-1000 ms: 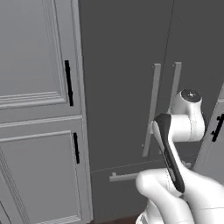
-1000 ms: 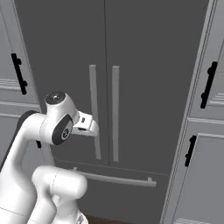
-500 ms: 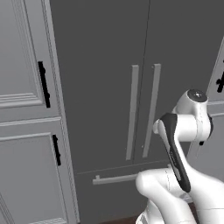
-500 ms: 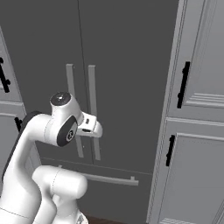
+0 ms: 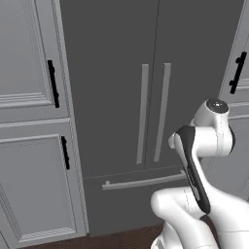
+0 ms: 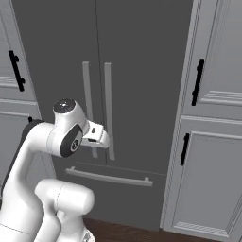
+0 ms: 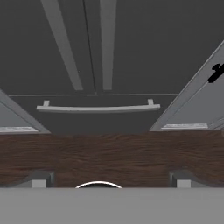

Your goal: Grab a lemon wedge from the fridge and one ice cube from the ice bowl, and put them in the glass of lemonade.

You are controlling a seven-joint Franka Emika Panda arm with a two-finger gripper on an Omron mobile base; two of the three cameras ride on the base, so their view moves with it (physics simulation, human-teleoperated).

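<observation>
The fridge [image 5: 121, 73] [image 6: 132, 56] stands straight ahead, dark grey, with both doors shut and two long pale bar handles [image 5: 154, 112] [image 6: 97, 108] side by side. Its bottom drawer handle [image 7: 98, 107] runs across the hand view above the wood floor. My gripper [image 7: 109, 180] is open, pointing down and forward at the fridge's base with nothing between its fingertips [image 7: 40, 179]. The arm is folded in front of the doors. The lemon wedge, ice cube, ice bowl and glass of lemonade are out of view.
Light grey panelled cabinets with black handles flank the fridge on the left [image 5: 29, 97] and on the right [image 6: 212, 118]. Dark wood floor [image 7: 109, 153] lies between the base and the fridge.
The whole picture has shifted as the base drove sideways, bringing the fridge doors nearer the middle. The arm keeps its folded pose and the gripper stays open.
</observation>
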